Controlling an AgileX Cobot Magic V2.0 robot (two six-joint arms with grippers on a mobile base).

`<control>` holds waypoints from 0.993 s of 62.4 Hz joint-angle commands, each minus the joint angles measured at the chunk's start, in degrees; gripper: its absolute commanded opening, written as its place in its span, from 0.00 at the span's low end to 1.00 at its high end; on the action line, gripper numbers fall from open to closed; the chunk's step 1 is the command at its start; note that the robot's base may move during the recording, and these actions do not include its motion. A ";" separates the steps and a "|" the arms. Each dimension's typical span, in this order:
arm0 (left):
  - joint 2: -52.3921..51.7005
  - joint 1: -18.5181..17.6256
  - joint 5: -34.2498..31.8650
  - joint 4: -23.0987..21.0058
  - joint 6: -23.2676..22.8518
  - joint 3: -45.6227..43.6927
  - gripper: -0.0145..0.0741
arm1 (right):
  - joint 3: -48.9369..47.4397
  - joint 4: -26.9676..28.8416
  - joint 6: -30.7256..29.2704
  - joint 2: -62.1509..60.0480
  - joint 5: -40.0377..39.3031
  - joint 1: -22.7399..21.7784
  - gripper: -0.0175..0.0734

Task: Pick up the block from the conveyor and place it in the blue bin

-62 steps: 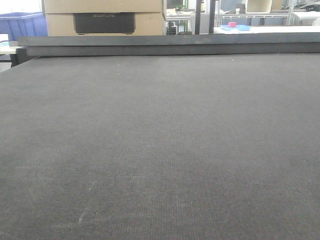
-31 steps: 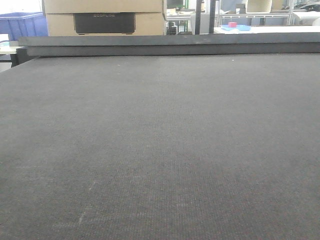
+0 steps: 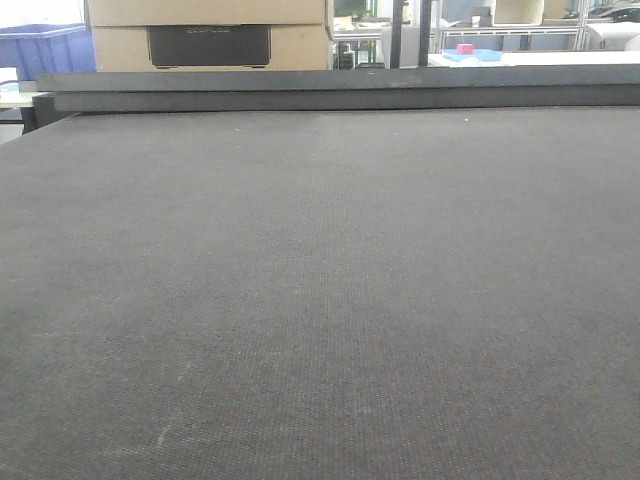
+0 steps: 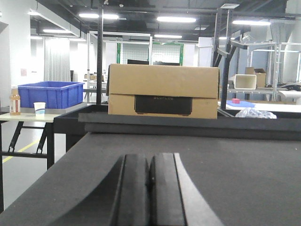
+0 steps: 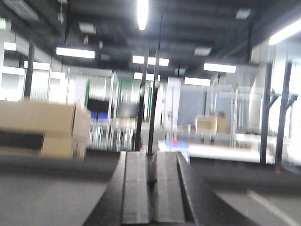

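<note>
The conveyor (image 3: 320,280) is a wide dark grey woven belt filling the front view, with a dark raised rail (image 3: 340,90) along its far edge. No block shows on it in any view. The blue bin (image 3: 45,50) stands beyond the belt's far left corner; in the left wrist view the blue bin (image 4: 49,93) rests on a side table. My left gripper (image 4: 149,162) hovers low over the belt, jaws pressed together with nothing between them. My right gripper (image 5: 151,160) is also shut and empty; its view is blurred.
A large cardboard box (image 3: 210,35) sits behind the rail, right of the bin. A paper cup (image 4: 39,108) and a bottle (image 4: 15,100) stand on the side table. A small pink object (image 3: 465,48) on a blue tray lies on a distant white table.
</note>
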 commanded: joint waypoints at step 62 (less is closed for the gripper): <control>48.58 -0.05 57.49 -0.41 0.00 -65.19 0.04 | -50.87 0.96 0.00 34.64 63.20 -0.38 0.01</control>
